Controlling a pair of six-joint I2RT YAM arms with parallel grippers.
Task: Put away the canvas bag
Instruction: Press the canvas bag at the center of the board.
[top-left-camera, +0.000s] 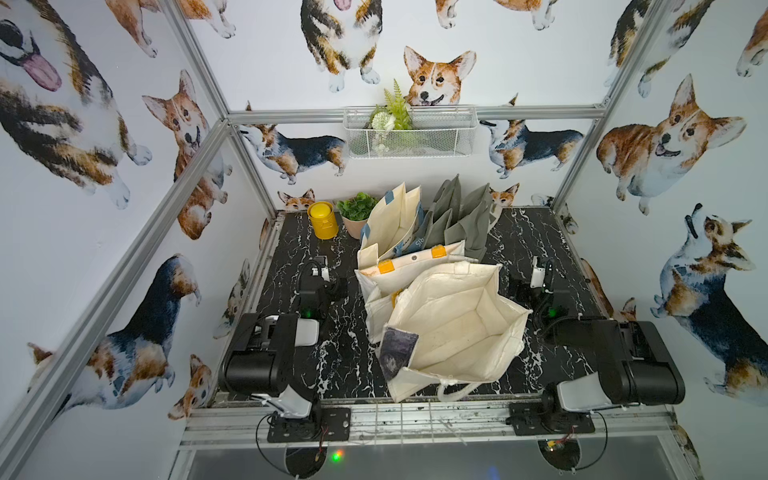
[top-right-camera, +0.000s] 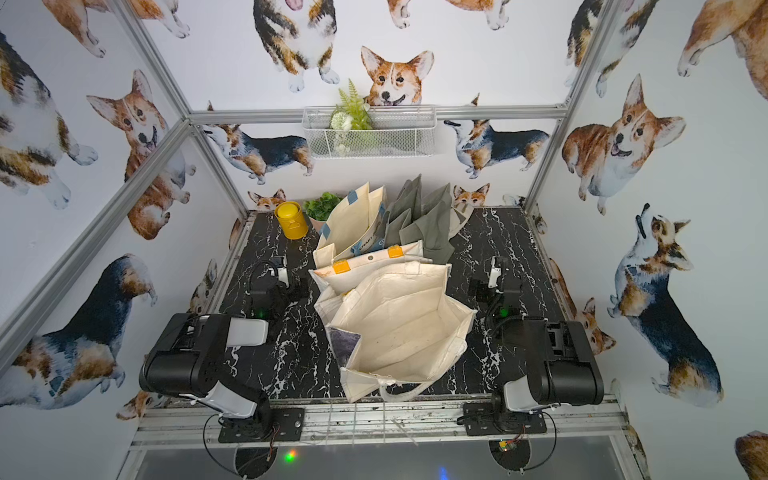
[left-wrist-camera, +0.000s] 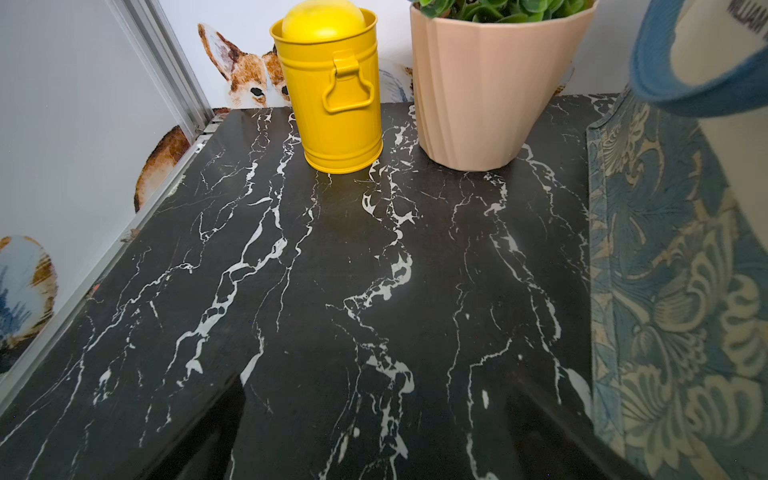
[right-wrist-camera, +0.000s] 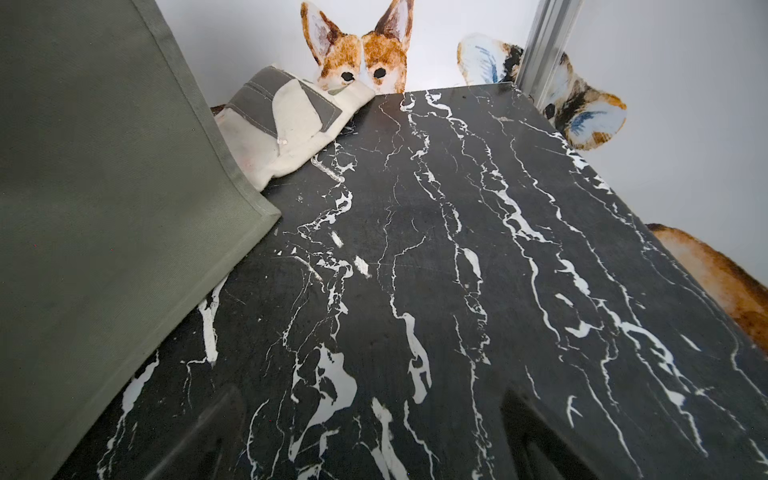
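Eyeing canvas bag (top-left-camera: 453, 328) standing open at frame centre: judging light, soft, floppy; recommending pinching rim or handle (top-left-camera: 444, 394) at lower edge; idling, both jaws apart, empty.

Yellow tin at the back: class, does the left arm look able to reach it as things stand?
Probably yes. The yellow tin stands ahead of the open left claw with only bare table between them; the plant pot sits beside the tin, not in the way.

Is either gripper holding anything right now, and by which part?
Nothing is held. The left gripper and the right gripper are both open over the table, with nothing between their jaws. The canvas bag stands untouched.
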